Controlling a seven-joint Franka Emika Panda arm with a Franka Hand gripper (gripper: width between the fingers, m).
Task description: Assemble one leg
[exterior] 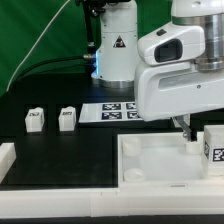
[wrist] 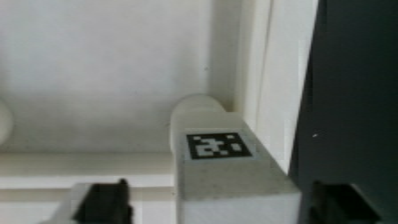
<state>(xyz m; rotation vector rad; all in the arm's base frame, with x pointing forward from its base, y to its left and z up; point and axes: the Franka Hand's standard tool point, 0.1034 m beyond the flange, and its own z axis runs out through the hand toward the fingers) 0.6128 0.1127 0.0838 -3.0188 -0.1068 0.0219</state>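
Observation:
One leg (exterior: 213, 146), a small white block with a marker tag, stands at the right edge of the large white tray (exterior: 150, 172). In the wrist view this leg (wrist: 217, 150) stands in the tray's corner by the rim (wrist: 267, 70). It sits between my two dark fingers, with a gap on each side. My gripper (exterior: 186, 128) is open and low over the tray, close beside the leg; in the wrist view the gripper (wrist: 222, 200) holds nothing. Two more legs (exterior: 35, 120) (exterior: 67, 118) stand on the black table at the exterior view's left.
The marker board (exterior: 113, 110) lies on the table behind the tray. The robot's base (exterior: 115, 45) stands at the back. A white rim piece (exterior: 6, 160) runs along the table's left front edge. Black table (wrist: 356, 90) shows beyond the tray's rim.

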